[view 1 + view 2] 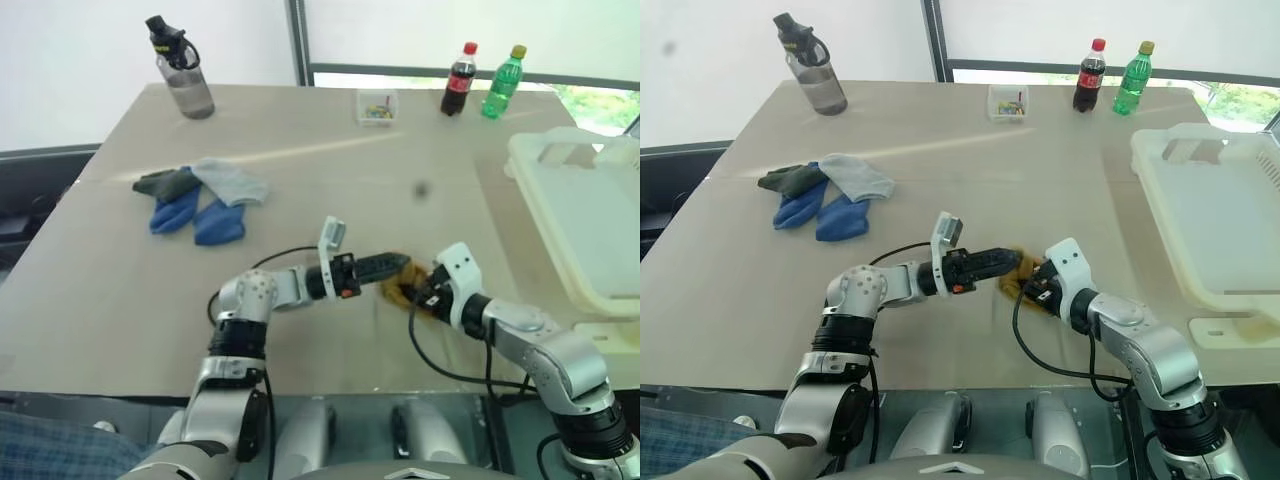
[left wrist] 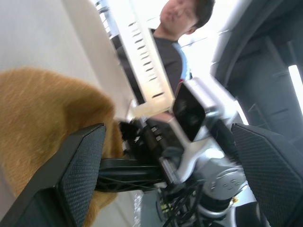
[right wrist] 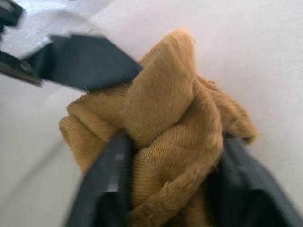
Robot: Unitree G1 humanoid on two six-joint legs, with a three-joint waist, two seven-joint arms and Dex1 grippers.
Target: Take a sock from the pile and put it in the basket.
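You had right pincer (image 3: 165, 189) clamped around bunched sock (image 3: 165, 123), ready for carry to basket (image 1: 1210, 200). Left pincer (image 1: 385, 266) stood wide beside it, gripping nothing, letting the right one take over.

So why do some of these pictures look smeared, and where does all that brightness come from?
In the right wrist view the sock is fairly crisp, but the black finger of the left gripper crossing above it is streaked with blur. In the left wrist view the background glares white. In the head views, daylight from the windows washes the table pale.
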